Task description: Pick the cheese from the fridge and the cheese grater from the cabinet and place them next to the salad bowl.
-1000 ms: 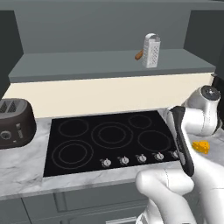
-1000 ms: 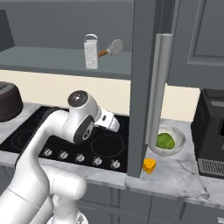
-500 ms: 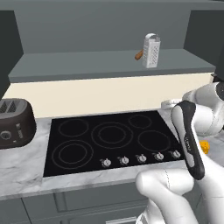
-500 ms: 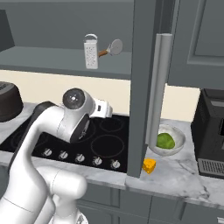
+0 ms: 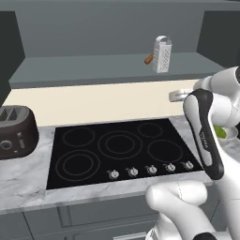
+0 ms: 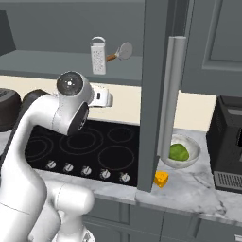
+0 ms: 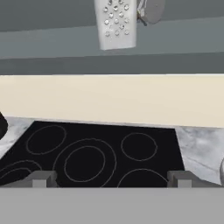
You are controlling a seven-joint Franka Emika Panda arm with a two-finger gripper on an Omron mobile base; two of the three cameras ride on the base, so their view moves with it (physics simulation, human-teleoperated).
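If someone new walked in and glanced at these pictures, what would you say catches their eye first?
Probably the black stove top set in the marble counter, with the white arm rising in front of it. Next, the silver cheese grater standing upright on the cabinet shelf above. Then the cheese on the counter beside the salad bowl.

The arm (image 6: 52,118) was made of thick, rounded white segments with a glossy finish. Its joints were dark, and one joint ended in a round grey cap. One link (image 5: 205,133) was black with small pale lettering. The tool (image 7: 111,178) had two small grey finger tips.
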